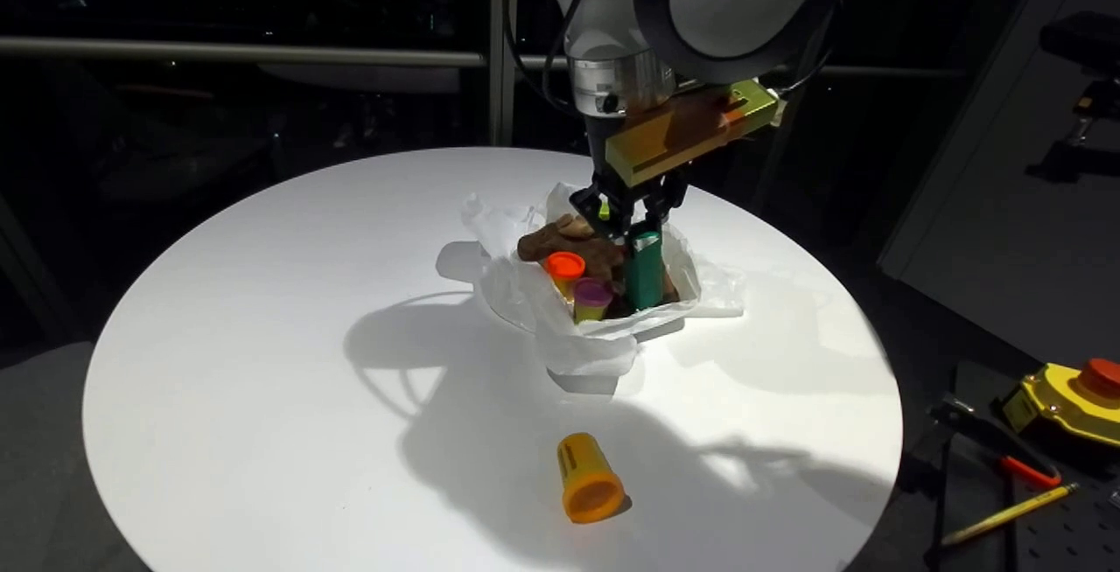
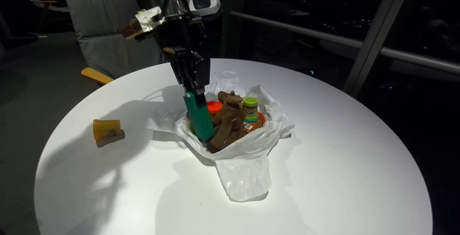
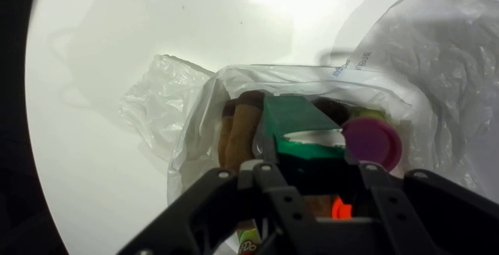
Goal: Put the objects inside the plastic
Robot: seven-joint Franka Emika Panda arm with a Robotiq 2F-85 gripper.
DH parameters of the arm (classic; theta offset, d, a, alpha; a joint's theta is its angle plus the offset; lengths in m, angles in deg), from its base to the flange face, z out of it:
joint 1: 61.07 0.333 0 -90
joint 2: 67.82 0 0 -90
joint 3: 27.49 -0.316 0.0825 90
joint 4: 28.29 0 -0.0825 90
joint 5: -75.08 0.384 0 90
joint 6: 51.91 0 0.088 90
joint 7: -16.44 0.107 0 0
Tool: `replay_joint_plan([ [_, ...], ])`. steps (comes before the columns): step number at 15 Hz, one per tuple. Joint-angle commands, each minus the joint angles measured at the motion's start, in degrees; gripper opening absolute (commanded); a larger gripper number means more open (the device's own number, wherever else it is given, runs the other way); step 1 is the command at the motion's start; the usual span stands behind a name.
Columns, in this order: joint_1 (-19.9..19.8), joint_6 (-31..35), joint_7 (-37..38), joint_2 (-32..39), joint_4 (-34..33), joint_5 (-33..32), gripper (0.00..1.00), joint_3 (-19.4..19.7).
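The white plastic bag (image 1: 584,355) lies open on the round table and shows in both exterior views (image 2: 244,181) and the wrist view (image 3: 163,103). Inside it are a brown plush toy (image 2: 230,120), an orange-lidded tub (image 1: 565,264), a purple-lidded tub (image 1: 592,296) and a green-lidded tub (image 2: 251,107). My gripper (image 3: 310,157) points down with its fingers on both sides of a green box (image 1: 646,275), shut on its top end. The box's lower end is inside the bag opening, slightly tilted. A yellow tub with an orange lid (image 1: 584,476) lies on its side outside the bag.
The white round table (image 1: 262,397) has a curved edge. A chair (image 2: 107,33) stands behind it. A yellow box with a red button (image 1: 1067,401) and a pencil (image 1: 1011,515) lie on a dark surface beside the table.
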Motion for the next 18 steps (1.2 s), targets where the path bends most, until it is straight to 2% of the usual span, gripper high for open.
replay_joint_plan([
  [1,2.2,-1.1,3.7,2.2,-3.3,-4.4,0.12,3.2],
  [4,2.4,-2.0,4.9,3.9,-5.3,-6.4,0.11,4.4],
  [10,2.2,-5.0,3.3,8.6,-11.7,-4.8,0.13,5.2],
  [11,2.4,-7.0,3.6,9.5,-13.4,-4.8,0.32,5.5],
  [12,2.4,-8.9,3.4,10.4,-15.0,-4.4,0.61,5.6],
  [13,2.4,-10.9,3.4,11.3,-16.7,-4.3,0.61,5.7],
  [18,1.9,-18.6,3.8,14.9,-23.3,-2.0,0.97,5.5],
])
